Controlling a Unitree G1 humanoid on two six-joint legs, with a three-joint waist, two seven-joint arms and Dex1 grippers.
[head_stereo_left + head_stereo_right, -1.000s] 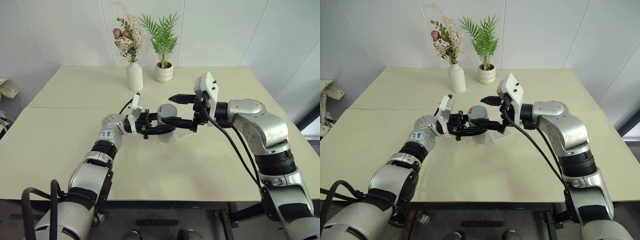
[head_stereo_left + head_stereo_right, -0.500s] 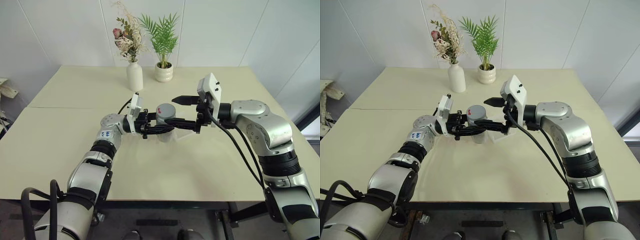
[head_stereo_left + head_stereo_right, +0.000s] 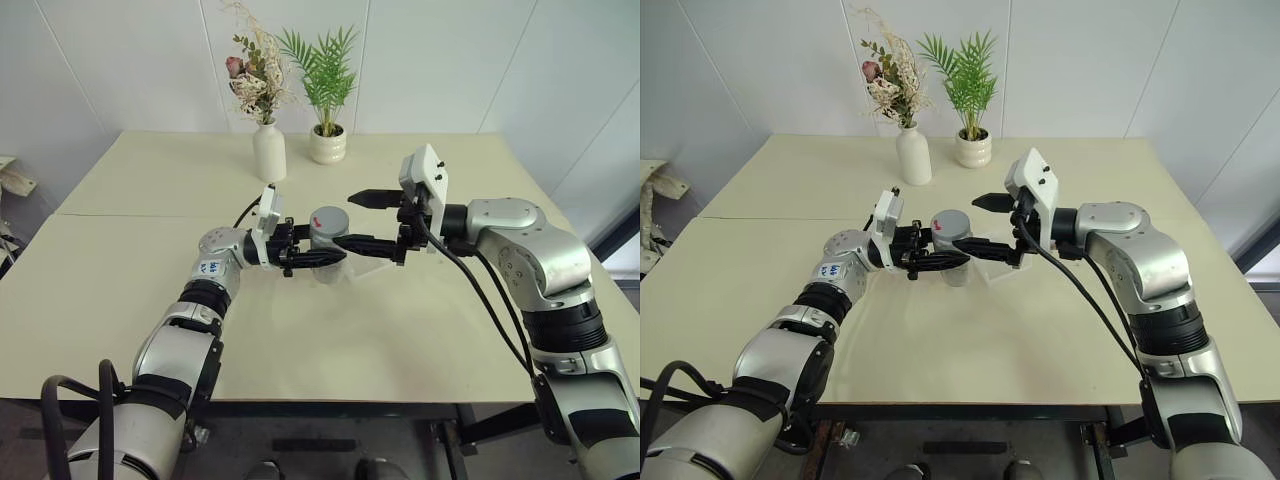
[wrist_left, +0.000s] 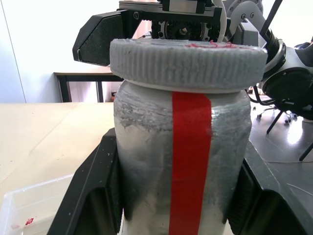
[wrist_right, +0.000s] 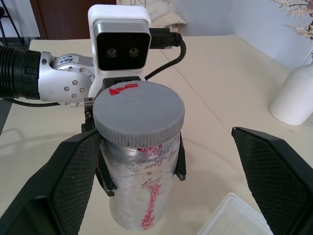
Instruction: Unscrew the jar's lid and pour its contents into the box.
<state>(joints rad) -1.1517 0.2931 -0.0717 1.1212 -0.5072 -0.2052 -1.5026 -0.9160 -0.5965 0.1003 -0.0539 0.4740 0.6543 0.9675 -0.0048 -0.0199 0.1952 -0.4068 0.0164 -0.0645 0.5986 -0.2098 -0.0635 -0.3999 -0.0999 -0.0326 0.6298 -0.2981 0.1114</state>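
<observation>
Clamping the small clear cylindrical jar (image 3: 327,252) around its body, the left gripper (image 3: 318,254) has its two black fingers (image 4: 90,193) pressed against opposite sides of the glass, below the cap, holding it upright above the table. A red label stripe (image 4: 190,161) runs down the jar's side, and the round grey ribbed screw lid (image 5: 139,112), with a small red mark on top, sits on the jar's mouth. The right gripper (image 3: 358,220) reaches in from the right with its fingers spread wide, one on the far side of the lid and one on the near side, neither pad touching it.

Scuffed, cloudy glass and the left gripper's fingers hide the jar's inside, so whatever it holds cannot be made out. The jar's base is cut off in the left wrist view only. The shallow clear plastic box (image 3: 992,263) with rounded corners lies on the table just right of the jar, beneath the right gripper's near finger, which crosses in front of it; its edges are hard to trace against the tabletop, and a corner of it shows in each wrist view.

Around them spreads the pale cream table (image 3: 130,300). At its far edge stand a white vase of dried flowers (image 3: 268,150) and, just to its right, a white pot with a green palm-like plant (image 3: 327,143), both well apart from the grippers.
</observation>
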